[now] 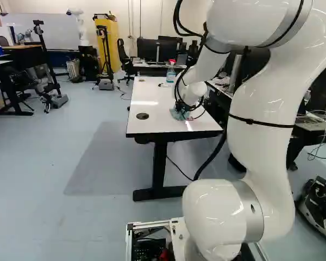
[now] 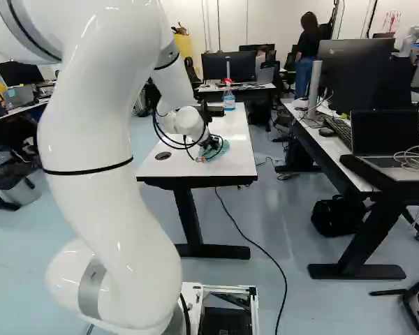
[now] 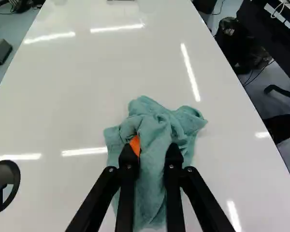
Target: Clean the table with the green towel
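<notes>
- Pinching the green towel (image 3: 186, 124) in my pincer (image 3: 155, 149), cloth bunched between both fingers, probably so the loose folds do the wiping.
- Towel's on the white worktop (image 3: 87, 113), held low, I guess to keep contact.
- Spray bottle (image 2: 229, 100) is at the far end, handily out of the way.
- Count: one towel, one bottle, one pincer.

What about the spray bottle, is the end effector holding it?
No, the end effector is gripping the green towel, while the spray bottle stands farther along the table.
</notes>
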